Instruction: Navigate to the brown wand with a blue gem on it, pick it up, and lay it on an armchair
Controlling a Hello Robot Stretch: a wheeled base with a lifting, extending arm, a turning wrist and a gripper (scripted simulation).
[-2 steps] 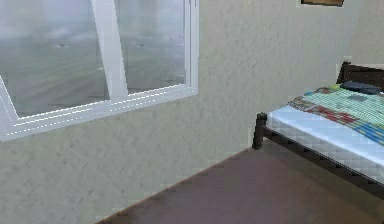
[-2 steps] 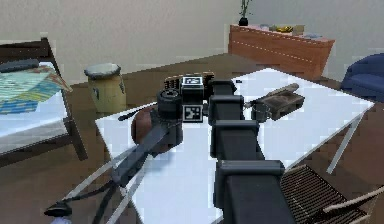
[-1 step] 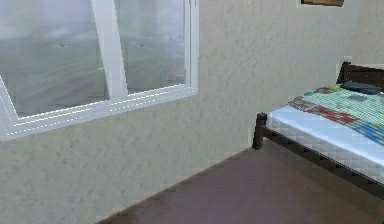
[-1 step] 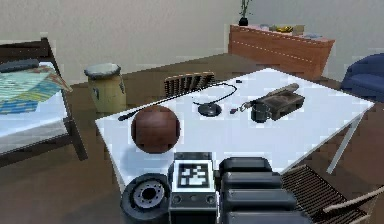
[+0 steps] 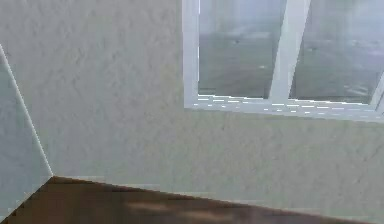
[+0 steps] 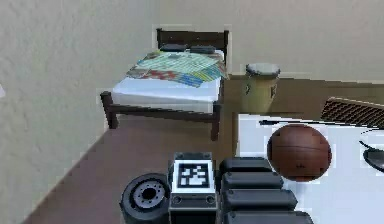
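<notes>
Arm point(image 6: 250, 190) short; end effector point(image 6: 147, 197) at its left.

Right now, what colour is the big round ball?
The ball is reddish-brown, clearest in the arm side view.

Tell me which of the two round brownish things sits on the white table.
The basketball; the tan drum stands on the floor beside the bed.

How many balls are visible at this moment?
1. A brown basketball sits on the white table at the arm side view's right. Others could be hidden past the picture's edges.
</notes>
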